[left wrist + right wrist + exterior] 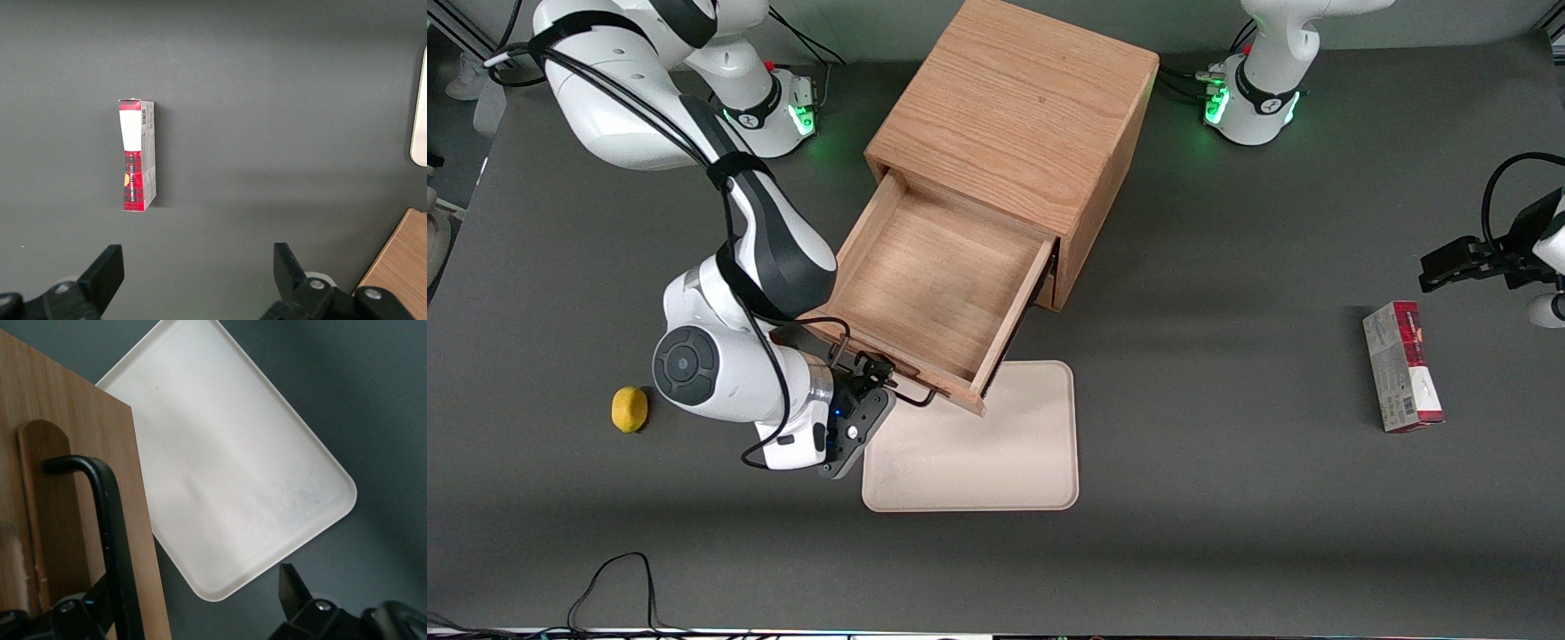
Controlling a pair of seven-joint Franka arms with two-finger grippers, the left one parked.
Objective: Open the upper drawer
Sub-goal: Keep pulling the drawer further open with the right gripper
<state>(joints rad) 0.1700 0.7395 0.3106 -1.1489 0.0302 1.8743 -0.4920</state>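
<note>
The upper drawer (934,284) stands pulled far out of the oak cabinet (1014,116), its plain wood interior empty. Its black wire handle (911,397) is on the front nearest the front camera. My right gripper (876,378) is at that handle, fingers spread wide. In the right wrist view the handle (110,520) runs down the drawer front (60,453) close beside one finger (87,610), while the second finger (293,587) is far off over the table. The gripper (190,603) is open and grips nothing. The bottom drawer is hidden under the open one.
A cream tray (978,444) lies on the table partly under the drawer front, also in the right wrist view (233,453). A yellow lemon (630,409) lies beside the working arm. A red and white box (1400,364) lies toward the parked arm's end, also in the left wrist view (137,157).
</note>
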